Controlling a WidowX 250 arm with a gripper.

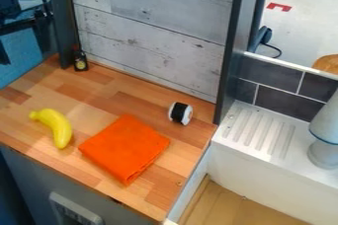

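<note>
The orange cloth lies folded and nearly flat on the wooden counter, a corner pointing toward the near edge. The yellow banana rests just beside it on the view's left, running lengthwise from the far side toward the near edge. Beyond the cloth to the right, near it but apart, a black-and-white roll sits on the counter. The claw is well beyond the cloth, at the view's upper left, with no contact visible on any of these 3 things; whether it is open or closed, I cannot tell.

As for handling, the banana would best be taken across its narrow width, near the middle of its curve, so it neither swings nor rolls. A straight descent on the side away from the cloth would keep from snagging the fabric. The cloth offers little height, so a grip should come low and pinch a fold or raised edge; a shallow pinch might catch only 1 layer and open it out. The roll could turn if touched off-centre.
</note>
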